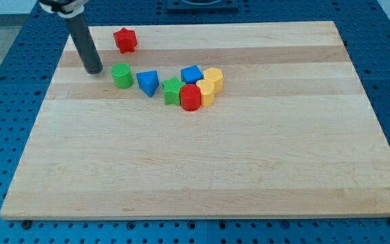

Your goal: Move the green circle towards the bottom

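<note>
The green circle (121,75) is a short green cylinder on the wooden board (202,169), in the upper left part of the view. My tip (94,70) rests on the board just left of the green circle and slightly above it, with a small gap between them. The dark rod rises from the tip towards the view's top left.
A blue triangle (148,83) sits right of the green circle. Further right, a green star (172,91), a red cylinder (190,97), a blue block (191,74) and two yellow blocks (210,85) form a cluster. A red star (124,40) lies near the top edge.
</note>
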Available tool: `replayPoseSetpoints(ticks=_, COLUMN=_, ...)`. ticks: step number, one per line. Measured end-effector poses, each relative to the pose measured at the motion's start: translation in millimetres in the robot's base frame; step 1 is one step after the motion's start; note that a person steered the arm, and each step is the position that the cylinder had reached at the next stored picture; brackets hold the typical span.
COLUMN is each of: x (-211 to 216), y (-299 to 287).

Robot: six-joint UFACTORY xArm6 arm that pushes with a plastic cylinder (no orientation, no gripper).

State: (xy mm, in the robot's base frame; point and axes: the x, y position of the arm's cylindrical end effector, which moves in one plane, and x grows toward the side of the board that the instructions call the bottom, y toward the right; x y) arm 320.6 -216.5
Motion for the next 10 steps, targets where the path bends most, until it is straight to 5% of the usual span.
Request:
replayPoseSetpoints(ticks=2, x=3.1, y=74.4)
replayPoseSetpoints(ticks=4, x=90.7, y=57.2)
replayPoseSetpoints(ticks=6, x=87.1, y=66.9)
replayPoseSetpoints(ticks=10, x=64.7, y=-6.6)
